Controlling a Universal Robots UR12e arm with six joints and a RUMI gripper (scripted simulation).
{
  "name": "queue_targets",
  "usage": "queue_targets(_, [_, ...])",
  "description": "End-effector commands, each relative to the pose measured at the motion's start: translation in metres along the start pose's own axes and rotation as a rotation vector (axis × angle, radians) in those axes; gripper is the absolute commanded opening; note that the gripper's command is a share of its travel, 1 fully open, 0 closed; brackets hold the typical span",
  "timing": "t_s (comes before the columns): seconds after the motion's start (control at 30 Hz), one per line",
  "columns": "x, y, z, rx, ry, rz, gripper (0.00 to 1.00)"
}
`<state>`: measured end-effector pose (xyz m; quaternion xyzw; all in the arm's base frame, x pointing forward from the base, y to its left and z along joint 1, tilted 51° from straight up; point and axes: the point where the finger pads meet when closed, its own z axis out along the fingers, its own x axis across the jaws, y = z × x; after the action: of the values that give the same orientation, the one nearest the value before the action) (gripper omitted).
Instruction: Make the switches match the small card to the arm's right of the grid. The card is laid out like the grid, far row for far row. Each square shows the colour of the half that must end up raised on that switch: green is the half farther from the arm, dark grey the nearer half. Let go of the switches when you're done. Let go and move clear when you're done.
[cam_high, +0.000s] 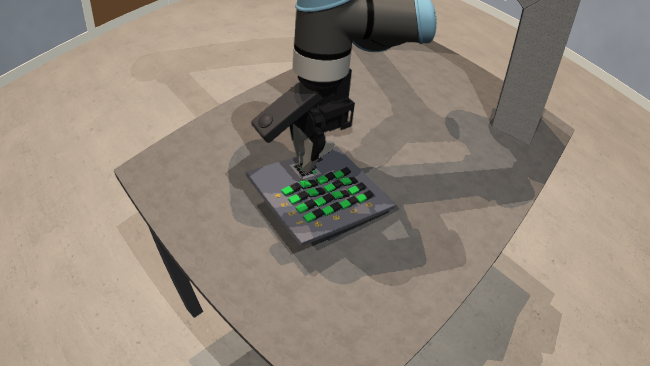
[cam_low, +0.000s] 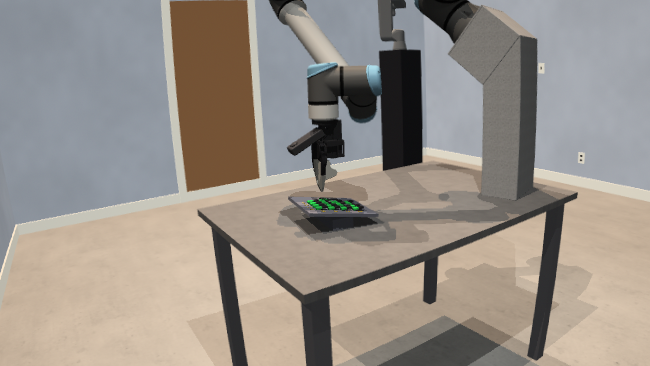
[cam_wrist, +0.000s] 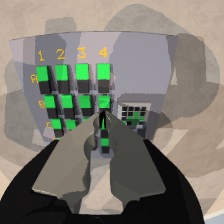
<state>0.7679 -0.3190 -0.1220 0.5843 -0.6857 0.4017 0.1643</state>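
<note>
Four rows of green and black switches (cam_high: 328, 187) (cam_low: 334, 204) (cam_wrist: 82, 71) sit on a grey board (cam_high: 270, 175) (cam_low: 370, 215) (cam_wrist: 137, 65). The small card (cam_wrist: 134, 107) is beside them. Above the board, the gripper (cam_high: 305, 167) (cam_low: 321, 190) (cam_wrist: 103, 112) is squeezed shut, holding nothing. Everything is over the table (cam_high: 300, 300) (cam_low: 270, 250) (cam_wrist: 200, 30).

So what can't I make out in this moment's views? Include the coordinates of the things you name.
- Lower rows of switches (cam_wrist: 56, 125): partly hidden in the wrist view by the fingers.
- Card's squares (cam_wrist: 134, 106): too small to read surely in the wrist view; partly covered in the top view.
- Arm's upper links: cut off by the top edge, exterior view.
</note>
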Motion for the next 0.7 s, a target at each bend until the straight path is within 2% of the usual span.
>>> queue_targets(0.0, [-0.0001,-0.0004,-0.0006,0.001,0.0,0.0,0.0])
queue_targets(0.67, [-0.0003,-0.0008,0.0005,0.001,0.0,0.0,0.0])
